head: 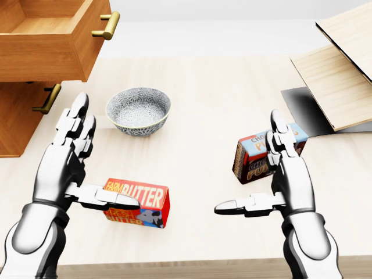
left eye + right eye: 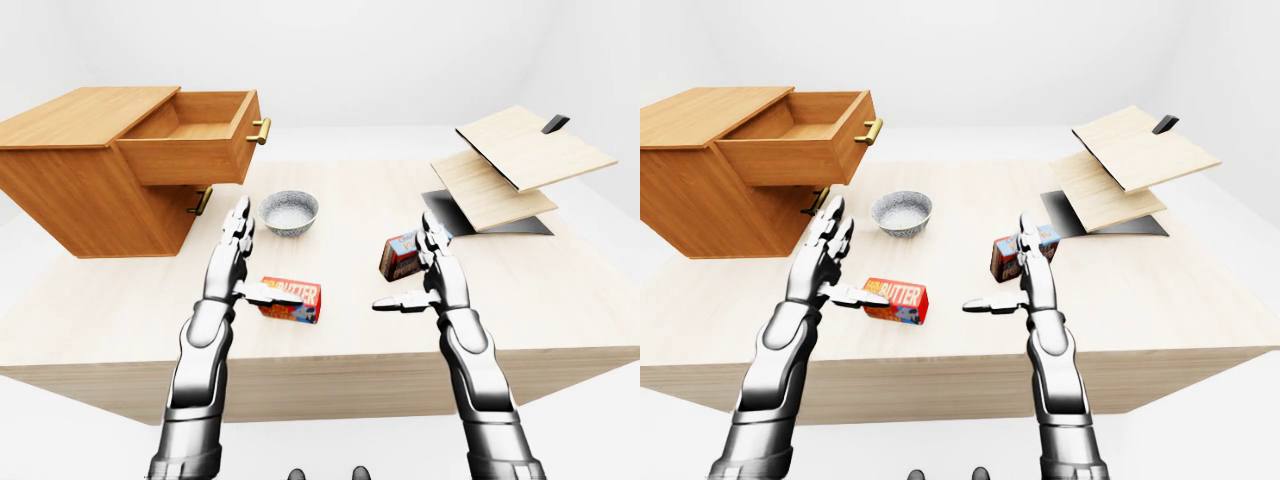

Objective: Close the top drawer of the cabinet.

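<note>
A wooden cabinet (image 2: 70, 170) stands on the table at the upper left of the left-eye view. Its top drawer (image 2: 195, 135) is pulled far out and has a brass handle (image 2: 260, 131). The lower drawer's handle (image 2: 201, 201) shows below it. My left hand (image 2: 240, 262) is open, fingers pointing up, below and right of the drawers, apart from them. My right hand (image 2: 425, 272) is open too, over the table's right middle, holding nothing.
A patterned bowl (image 1: 138, 110) sits right of the cabinet. A butter box (image 1: 138, 202) lies by my left thumb. A chocolate box (image 1: 256, 152) stands behind my right hand. Tilted wooden boards on a dark stand (image 2: 520, 160) are at the upper right.
</note>
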Robot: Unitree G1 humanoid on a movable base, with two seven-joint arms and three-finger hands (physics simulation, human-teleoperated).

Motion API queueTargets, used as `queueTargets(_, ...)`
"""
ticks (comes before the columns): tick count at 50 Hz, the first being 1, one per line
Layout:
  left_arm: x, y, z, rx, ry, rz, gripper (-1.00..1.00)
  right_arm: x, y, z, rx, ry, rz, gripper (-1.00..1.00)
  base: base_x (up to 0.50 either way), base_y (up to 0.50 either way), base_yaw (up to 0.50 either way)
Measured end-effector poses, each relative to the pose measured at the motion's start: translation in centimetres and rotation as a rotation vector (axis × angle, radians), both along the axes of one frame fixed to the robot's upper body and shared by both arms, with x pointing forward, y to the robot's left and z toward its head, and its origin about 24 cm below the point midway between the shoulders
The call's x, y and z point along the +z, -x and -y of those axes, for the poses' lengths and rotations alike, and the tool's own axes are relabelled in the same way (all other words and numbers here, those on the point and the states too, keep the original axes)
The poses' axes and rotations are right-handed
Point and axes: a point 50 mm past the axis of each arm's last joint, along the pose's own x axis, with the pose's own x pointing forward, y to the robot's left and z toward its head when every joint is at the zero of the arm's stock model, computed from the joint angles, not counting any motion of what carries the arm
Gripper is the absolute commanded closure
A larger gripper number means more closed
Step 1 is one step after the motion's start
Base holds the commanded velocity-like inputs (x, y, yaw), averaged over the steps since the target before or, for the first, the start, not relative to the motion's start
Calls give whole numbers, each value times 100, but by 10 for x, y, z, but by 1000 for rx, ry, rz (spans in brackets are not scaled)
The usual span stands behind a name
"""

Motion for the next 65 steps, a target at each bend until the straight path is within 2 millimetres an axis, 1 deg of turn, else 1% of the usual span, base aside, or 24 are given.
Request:
queueTargets(8,43,-17,4,-74,-34,140,-100,25,-13,5,-1,26,85,-100,0,0,0)
queueTargets(15,77,-26,10,-127,-65,248,-100,51,-24,8,0,51,173,-100,0,0,0)
queueTargets(21,98,-32,15,-163,-92,307,-100,75,-33,11,2,67,244,-100,0,0,0)
queueTargets(30,124,-42,20,-200,-127,364,-100,105,-48,14,2,92,319,-100,0,0,0)
queueTargets(39,146,-55,22,-214,-147,387,-100,136,-58,16,7,124,391,-100,0,0,0)
queueTargets(44,156,-71,22,-208,-159,356,-100,150,-67,17,6,151,405,-100,0,0,0)
queueTargets(50,166,-93,20,-191,-174,290,-100,162,-82,21,-9,180,383,-100,0,0,0)
queueTargets(54,172,-103,20,-181,-181,254,-100,169,-93,24,-22,194,358,-100,0,0,0)
queueTargets(59,177,-108,20,-176,-187,236,-100,178,-103,26,-36,202,337,-100,0,0,0)
queueTargets(65,180,-108,20,-175,-189,244,-100,183,-110,27,-45,201,318,-100,0,0,0)
